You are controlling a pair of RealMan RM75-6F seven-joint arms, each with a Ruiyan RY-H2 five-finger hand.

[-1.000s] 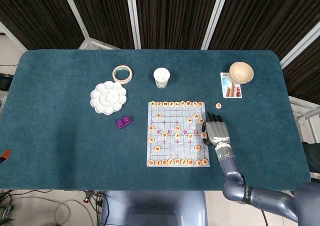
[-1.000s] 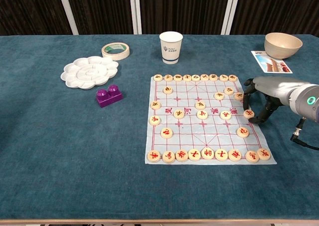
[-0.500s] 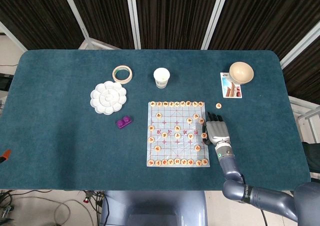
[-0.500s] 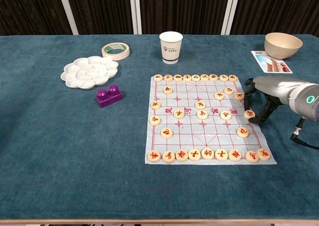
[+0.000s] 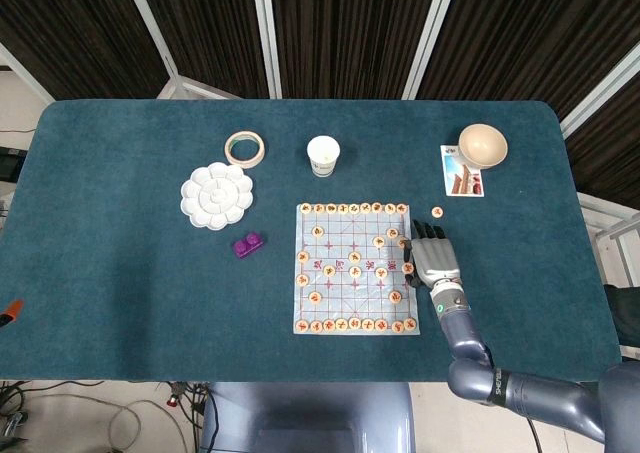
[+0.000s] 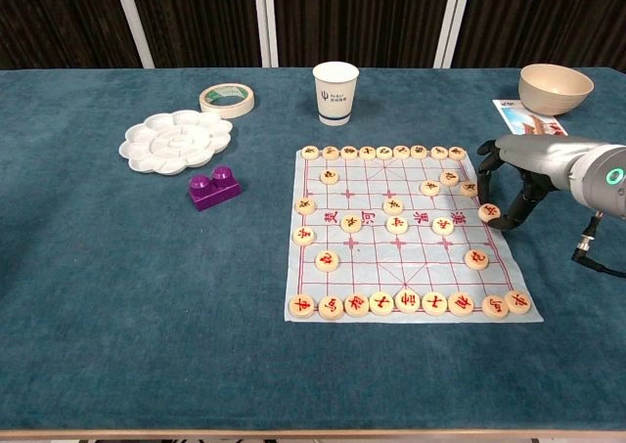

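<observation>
A paper Chinese chess board lies in the middle of the blue table, with round wooden pieces in rows along its far and near edges and others scattered between. My right hand is at the board's right edge with its fingers curled down. It pinches one chess piece just off the right border, between thumb and fingertip. In the head view that piece shows beside the thumb. My left hand shows in neither view.
One loose chess piece lies off the board beyond the hand. A paper cup, tape roll, white palette and purple brick stand left and behind. A bowl and a card sit far right.
My right hand has shifted away from me along the board's right edge, and the pinched piece has moved with it. Nothing else on the table has moved.
</observation>
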